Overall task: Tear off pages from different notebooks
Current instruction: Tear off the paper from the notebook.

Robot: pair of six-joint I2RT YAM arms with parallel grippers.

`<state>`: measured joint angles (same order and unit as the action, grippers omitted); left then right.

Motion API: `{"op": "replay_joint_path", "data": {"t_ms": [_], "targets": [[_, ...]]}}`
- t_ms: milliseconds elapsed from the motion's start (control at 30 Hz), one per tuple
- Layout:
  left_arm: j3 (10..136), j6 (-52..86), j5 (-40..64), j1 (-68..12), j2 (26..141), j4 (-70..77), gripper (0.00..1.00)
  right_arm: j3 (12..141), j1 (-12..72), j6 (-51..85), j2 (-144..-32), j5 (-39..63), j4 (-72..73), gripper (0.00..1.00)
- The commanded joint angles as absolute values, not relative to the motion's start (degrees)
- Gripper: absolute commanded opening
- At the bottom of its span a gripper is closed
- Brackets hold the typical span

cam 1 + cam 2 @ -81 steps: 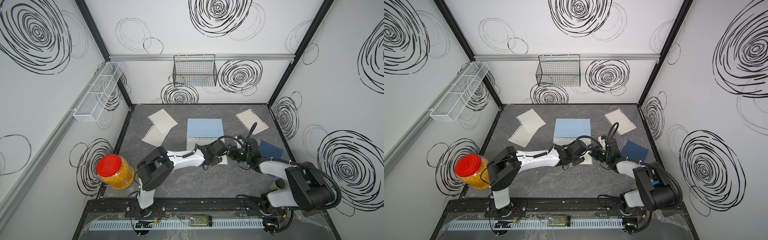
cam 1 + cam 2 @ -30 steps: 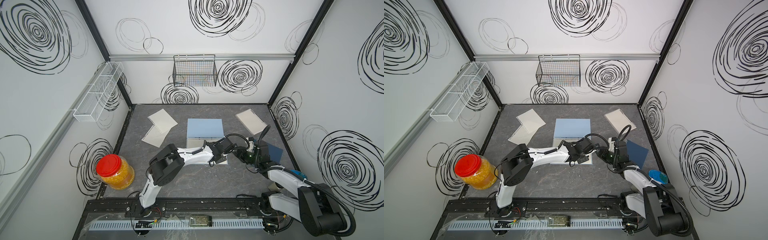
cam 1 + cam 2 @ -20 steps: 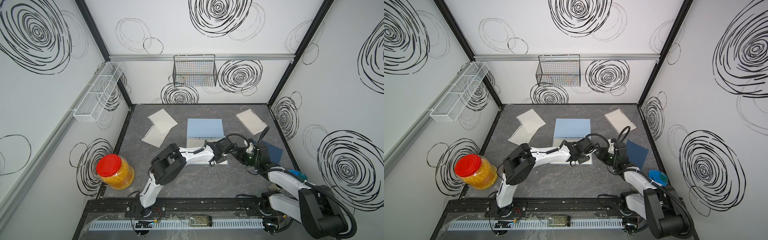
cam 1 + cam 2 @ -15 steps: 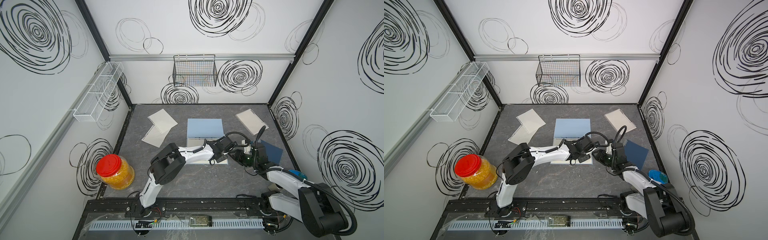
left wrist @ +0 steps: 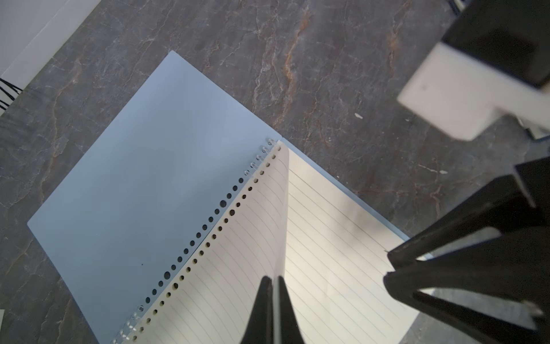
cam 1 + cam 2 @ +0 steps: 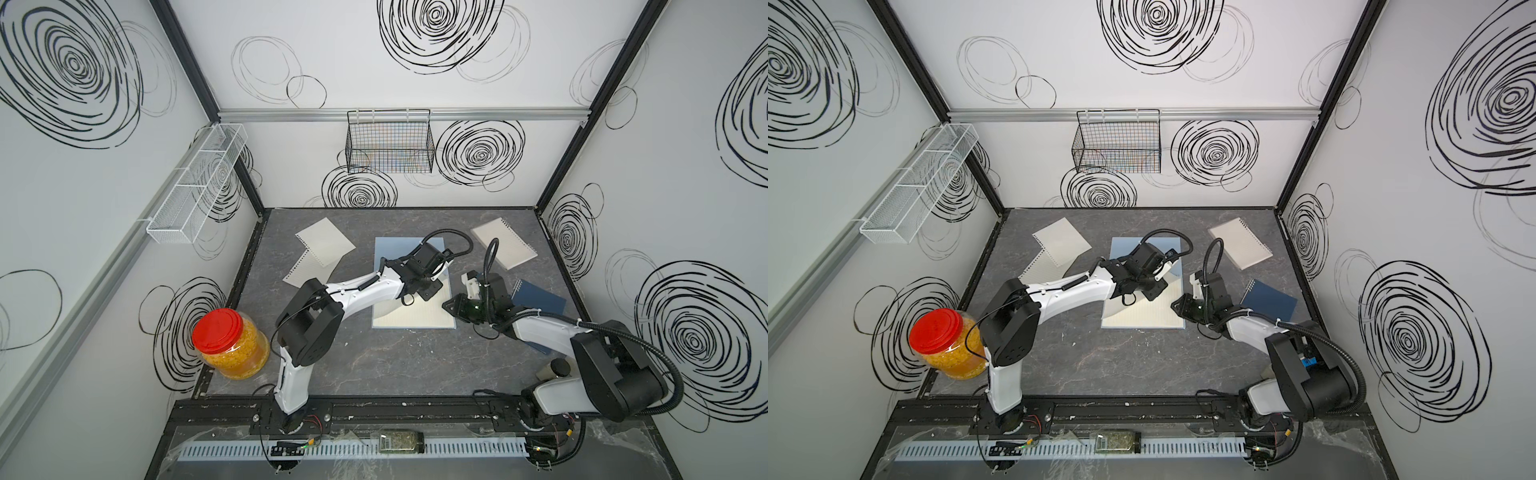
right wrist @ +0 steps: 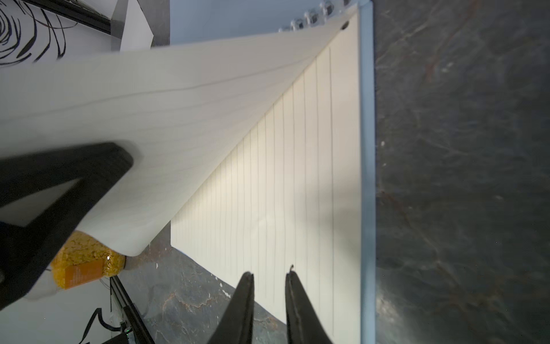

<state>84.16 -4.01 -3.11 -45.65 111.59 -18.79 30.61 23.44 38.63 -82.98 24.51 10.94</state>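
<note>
I find the right gripper (image 5: pixel 387 263) close beside the left gripper (image 5: pixel 273 280), little room between; the lifted page (image 7: pixel 178 104) walls off that side; outward of the right gripper, bare table (image 7: pixel 461 178) lies open.

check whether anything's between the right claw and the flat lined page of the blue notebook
Nothing visible. The right claw faces the bare flat page; the left claw pinches the lifted page off to one side.

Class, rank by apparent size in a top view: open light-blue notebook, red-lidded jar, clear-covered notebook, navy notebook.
1. Open light-blue notebook
2. Red-lidded jar
3. Clear-covered notebook and navy notebook: unranked, they look alike, and the right arm covers part of the navy one.
</note>
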Motion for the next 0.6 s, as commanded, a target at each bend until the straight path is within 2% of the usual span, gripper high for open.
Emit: {"op": "replay_joint_path", "data": {"t_ms": [0,133,400,567], "targets": [[82.40,-0.39,1.34,-43.73,109.12,-15.14,0.00,34.16,23.97,36.67,-87.12,24.21,11.57,0.18],[81.97,0.03,1.02,-43.33,108.81,-14.94,0.00,35.94,24.47,36.50,-91.20,23.27,10.84,0.13],[81.91,3.66,0.37,-42.85,109.73,-13.97,0.00,33.21,24.70,39.68,-94.02,23.28,14.55,0.10],[79.38,7.68,-0.52,-39.32,109.51,-11.54,0.00,32.19,25.12,41.10,-94.87,23.06,15.19,0.06]]}}
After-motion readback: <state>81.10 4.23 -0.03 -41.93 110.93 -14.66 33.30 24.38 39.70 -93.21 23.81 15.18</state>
